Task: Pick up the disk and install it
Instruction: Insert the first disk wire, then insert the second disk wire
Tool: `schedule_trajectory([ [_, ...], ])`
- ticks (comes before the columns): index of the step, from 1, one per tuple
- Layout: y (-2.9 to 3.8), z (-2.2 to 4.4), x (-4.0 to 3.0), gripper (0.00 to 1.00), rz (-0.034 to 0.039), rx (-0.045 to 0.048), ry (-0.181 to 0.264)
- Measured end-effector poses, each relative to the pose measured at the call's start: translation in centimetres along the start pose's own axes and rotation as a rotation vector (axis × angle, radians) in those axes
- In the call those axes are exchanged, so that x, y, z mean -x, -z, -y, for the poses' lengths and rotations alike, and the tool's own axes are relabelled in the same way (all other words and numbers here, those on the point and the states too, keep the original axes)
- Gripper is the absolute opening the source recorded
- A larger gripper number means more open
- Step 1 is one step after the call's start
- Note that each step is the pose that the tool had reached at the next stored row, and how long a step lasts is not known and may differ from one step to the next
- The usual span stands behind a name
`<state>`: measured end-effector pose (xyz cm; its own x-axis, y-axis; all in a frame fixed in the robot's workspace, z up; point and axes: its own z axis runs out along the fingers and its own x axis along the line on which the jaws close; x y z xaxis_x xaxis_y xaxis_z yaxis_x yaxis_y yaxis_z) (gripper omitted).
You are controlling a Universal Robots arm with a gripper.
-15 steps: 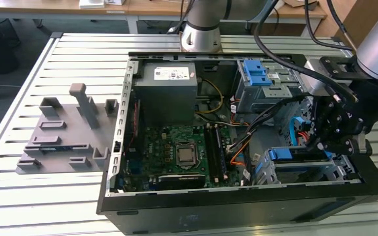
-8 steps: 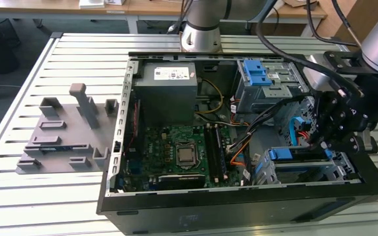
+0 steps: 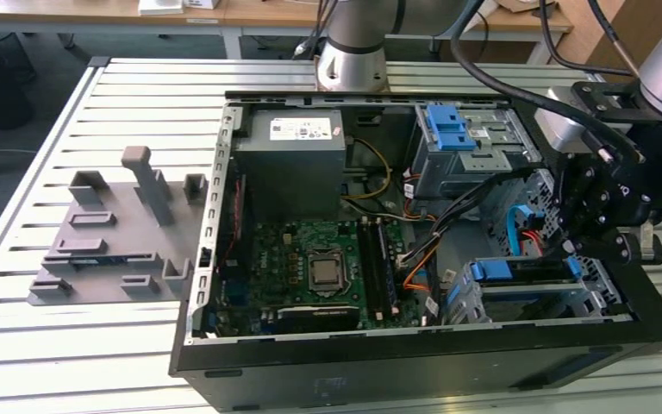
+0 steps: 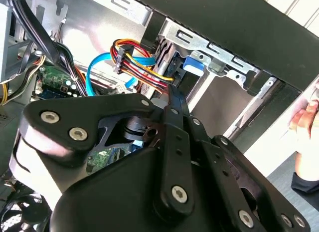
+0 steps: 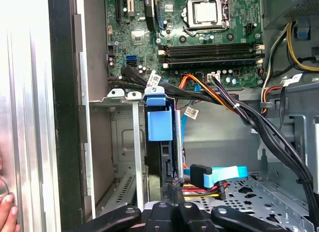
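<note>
The disk (image 5: pixel 160 123) stands edge-on in a slot of the metal drive cage (image 5: pixel 122 100) at the case's front corner, its blue carrier tab towards the motherboard. In the second wrist view the disk (image 4: pixel 175 67) is a dark slab with the blue tab beside it. My gripper (image 5: pixel 173 186) is shut, its tips at the disk's near end; I cannot tell whether they pinch it. In the exterior view my gripper (image 3: pixel 581 257) hangs over the cage on the exterior view's right, just above the disk's blue carrier (image 3: pixel 517 270).
The open case holds the motherboard (image 3: pixel 320 267), a grey power-supply box (image 3: pixel 296 142) and a blue-latched upper cage (image 3: pixel 464 129). Cable bundles (image 5: pixel 214 95) and a blue data cable (image 5: pixel 224 172) run close to the slot. A grey fixture (image 3: pixel 118 233) sits left. A person's hand (image 4: pixel 305 122) is beside the case.
</note>
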<state>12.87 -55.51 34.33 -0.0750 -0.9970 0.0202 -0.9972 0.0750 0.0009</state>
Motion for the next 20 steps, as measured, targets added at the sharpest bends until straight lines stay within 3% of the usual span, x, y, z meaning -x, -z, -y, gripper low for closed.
schedule_trajectory([
  [20, 0.00, 0.00, 0.00, 0.11, 0.0011, 0.0001, 0.000],
])
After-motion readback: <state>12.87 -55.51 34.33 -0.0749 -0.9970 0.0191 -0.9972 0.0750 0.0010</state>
